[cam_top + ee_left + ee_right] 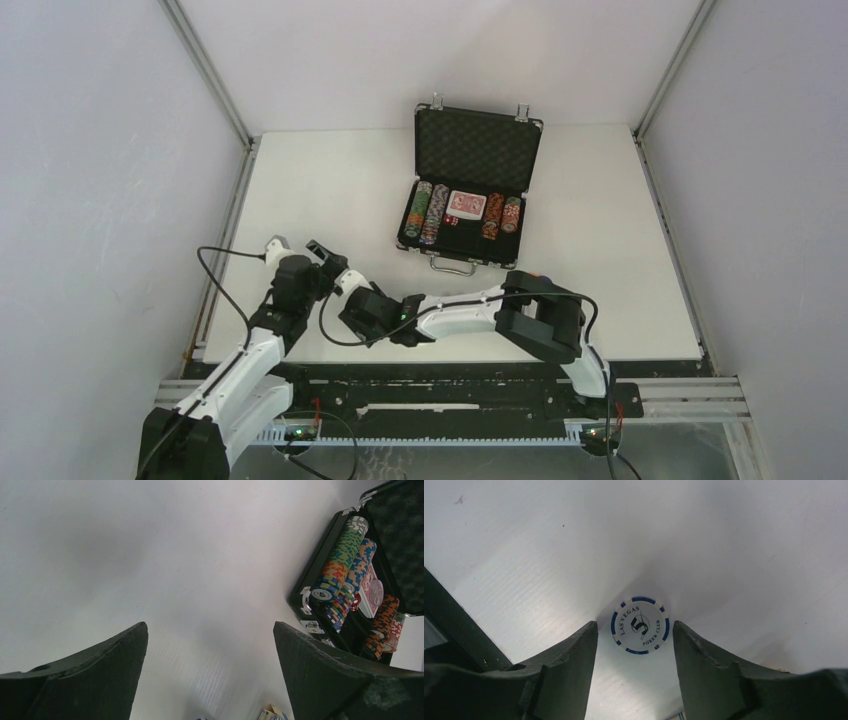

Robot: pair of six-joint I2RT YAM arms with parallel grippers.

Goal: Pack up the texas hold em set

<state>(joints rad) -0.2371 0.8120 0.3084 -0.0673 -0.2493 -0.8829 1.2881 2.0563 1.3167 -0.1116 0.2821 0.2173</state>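
Observation:
The black briefcase [470, 150] stands open at the back of the table, lid up, foam lined. It holds rows of multicoloured poker chips [428, 213], red-backed cards [465, 205] and red dice [452, 220]. It also shows in the left wrist view [305, 585]. A white and blue "5" chip [640, 625] lies flat on the table just ahead of and between the tips of my open right gripper [635, 630]. My left gripper [210, 626] is open and empty above bare table, close to the right gripper [352, 312] in the top view. A blue and yellow box corner [272, 713] shows at the bottom edge.
The two wrists [335, 265] sit close together at the near left of the white table [620, 280]. Metal frame rails [225, 250] run along the table's sides. A dark rail edge [459, 615] crosses the left of the right wrist view.

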